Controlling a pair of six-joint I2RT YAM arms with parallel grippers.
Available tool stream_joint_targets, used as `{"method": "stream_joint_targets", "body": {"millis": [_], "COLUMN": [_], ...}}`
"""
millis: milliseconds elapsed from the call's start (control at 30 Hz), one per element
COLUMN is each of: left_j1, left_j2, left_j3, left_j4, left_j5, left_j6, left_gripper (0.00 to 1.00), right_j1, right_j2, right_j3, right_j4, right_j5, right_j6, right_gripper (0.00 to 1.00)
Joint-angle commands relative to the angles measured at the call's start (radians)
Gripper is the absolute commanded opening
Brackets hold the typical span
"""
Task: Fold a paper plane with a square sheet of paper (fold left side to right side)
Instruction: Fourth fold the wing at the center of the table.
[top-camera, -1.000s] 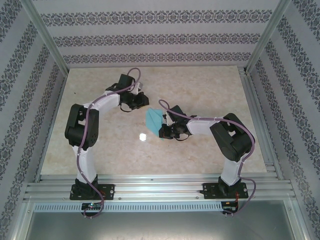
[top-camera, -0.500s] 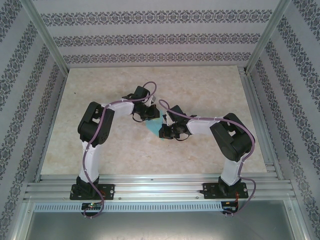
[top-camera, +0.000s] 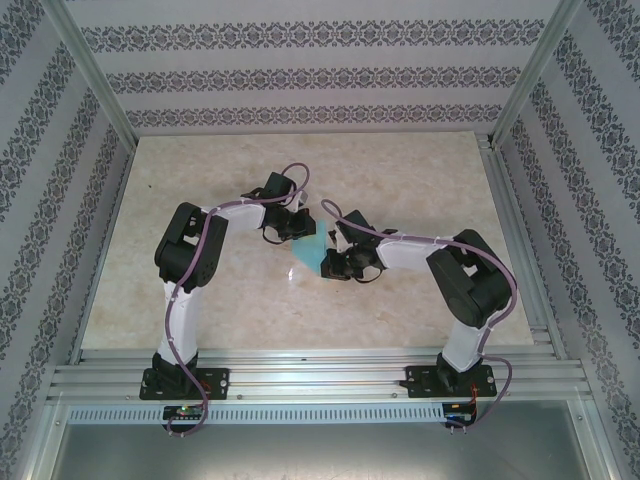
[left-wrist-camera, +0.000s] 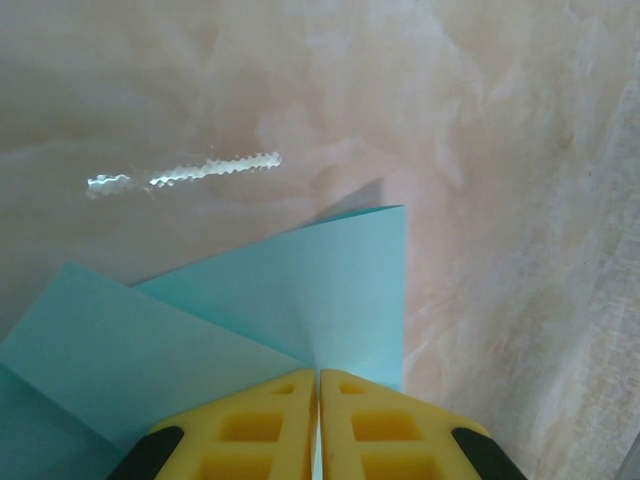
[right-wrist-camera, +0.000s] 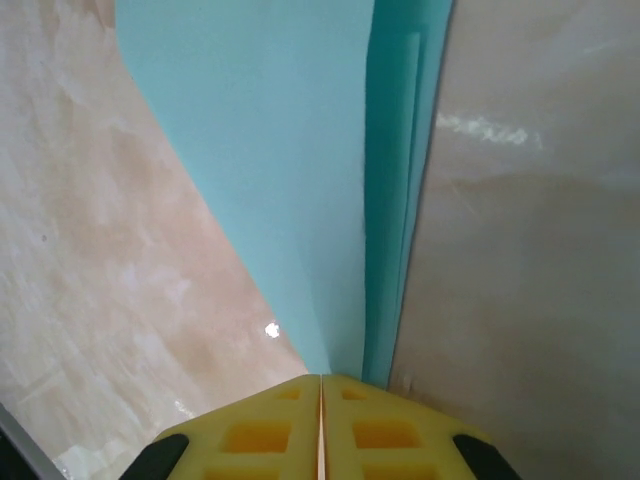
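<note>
The top camera looks down from above and behind my bases (top-camera: 180, 380) across the beige marbled table (top-camera: 200, 300). Wrist cameras peer closely past my left yellow fingers (left-wrist-camera: 250, 430) and right yellow fingers (right-wrist-camera: 250, 435); all share the light-blue paper sheet (top-camera: 311, 252).

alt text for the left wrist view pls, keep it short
The left gripper has its yellow fingers pinched shut on the near edge of a folded light-blue paper sheet, whose overlapping flaps spread out ahead. Behind it is a beige marbled table with a bright streak of glare at upper left.
</note>
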Motion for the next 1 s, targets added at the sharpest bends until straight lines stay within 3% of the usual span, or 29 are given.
{"method": "stream_joint_targets", "body": {"millis": [0,333,633,967], "left_j1": [0.005,-0.005,-0.008,-0.007], "left_j2": [0.035,0.042,0.051,0.059], "left_j3": [-0.048,-0.064,-0.061,-0.055], "left_j4": [0.033,0.047,0.040,0.023], "left_j5": [-0.051,-0.041,-0.043,-0.055], "left_j6": [0.027,0.021,0.021,0.029], "left_gripper": [0.10,0.10,0.10,0.10], "right_j1": [-0.016,-0.008,-0.007,-0.002], "right_j2": [-0.069,0.079,0.207,0.217], "right_j3": [0.028,0.125,0.226,0.108], "right_j4": [0.006,0.170,0.143,0.082], "right_j5": [-0.009,0.042,0.079,0.103], "right_j6": [0.041,0.029,-0.033,-0.059], "right_gripper": [0.09,0.06,0.06,0.06]}}
